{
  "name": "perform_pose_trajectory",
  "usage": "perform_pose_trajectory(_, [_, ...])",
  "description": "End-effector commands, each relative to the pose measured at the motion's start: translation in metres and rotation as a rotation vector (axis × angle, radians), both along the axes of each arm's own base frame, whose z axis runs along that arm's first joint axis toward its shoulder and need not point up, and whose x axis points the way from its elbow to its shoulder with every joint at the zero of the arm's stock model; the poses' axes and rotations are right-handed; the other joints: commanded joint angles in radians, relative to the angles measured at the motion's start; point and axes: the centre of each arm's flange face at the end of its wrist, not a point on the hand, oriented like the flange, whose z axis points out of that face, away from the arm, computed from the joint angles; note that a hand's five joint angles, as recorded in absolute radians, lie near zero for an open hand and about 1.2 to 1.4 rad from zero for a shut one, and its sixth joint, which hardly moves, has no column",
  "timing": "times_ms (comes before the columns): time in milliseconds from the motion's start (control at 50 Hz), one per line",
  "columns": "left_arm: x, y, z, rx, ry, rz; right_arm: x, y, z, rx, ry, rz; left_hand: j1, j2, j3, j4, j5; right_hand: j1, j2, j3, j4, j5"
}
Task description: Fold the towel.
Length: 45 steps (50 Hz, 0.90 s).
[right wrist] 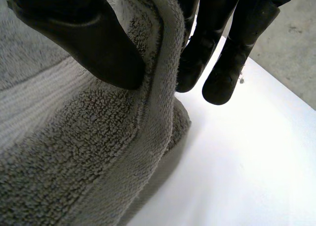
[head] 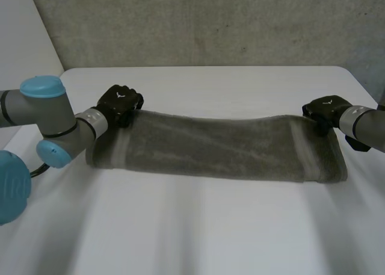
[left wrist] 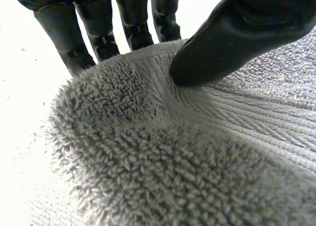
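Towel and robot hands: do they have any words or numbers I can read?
No words or numbers can be read.
On the towel: nothing, it is plain.
On the left robot hand and right robot hand: a tiny white mark on the back of each, too small to read.

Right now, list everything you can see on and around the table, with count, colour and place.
grey terry towel: one, grey, lying as a long strip across the table
white table: one, white, under the towel
rough wall: one, grey, behind the table
left arm: one, grey with light-blue caps, beside the towel's left end
right arm: one, grey, at the towel's right end
left hand: one, black, pinching the far left corner
right hand: one, black, pinching the far right corner
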Motion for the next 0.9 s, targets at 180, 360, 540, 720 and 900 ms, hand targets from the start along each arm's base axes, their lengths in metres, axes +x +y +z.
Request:
perform_pose_trajectory(180, [0.0,-0.014,-0.001,-0.055,-0.001,0.069,-0.003,-0.017,-0.012,-0.027,0.033,-0.065,0.198,-0.102,-0.145,-0.115,-0.295,-0.629,-0.623,-0.656,-0.653,-0.66])
perform_pose_trajectory(360, [-0.015,0.003,0.003,-0.037,-0.012,0.061,0.013,-0.006,0.007,-0.058,0.021,-0.026,-1.017,-1.317,-1.36,-1.33,-1.51,-1.131,-1.125,-1.158,-1.156,-1.163])
perform_pose_trajectory(540, [0.013,0.028,0.053,-0.019,-0.011,0.134,0.006,0.05,0.076,-0.191,-0.025,-0.017,-1.017,-1.317,-1.36,-1.33,-1.51,-1.131,-1.125,-1.158,-1.156,-1.163])
perform_pose_trajectory(720, [0.032,0.08,0.077,-0.058,0.012,0.125,-0.001,0.112,0.048,-0.202,-0.014,-0.003,-1.017,-1.317,-1.36,-1.33,-1.51,-1.131,-1.125,-1.158,-1.156,-1.163])
perform_pose_trajectory(900, [0.035,0.125,0.071,-0.062,0.029,0.058,-0.017,0.115,-0.008,-0.161,0.053,-0.017,-1.017,-1.317,-1.36,-1.33,-1.51,-1.101,-1.095,-1.128,-1.125,-1.132])
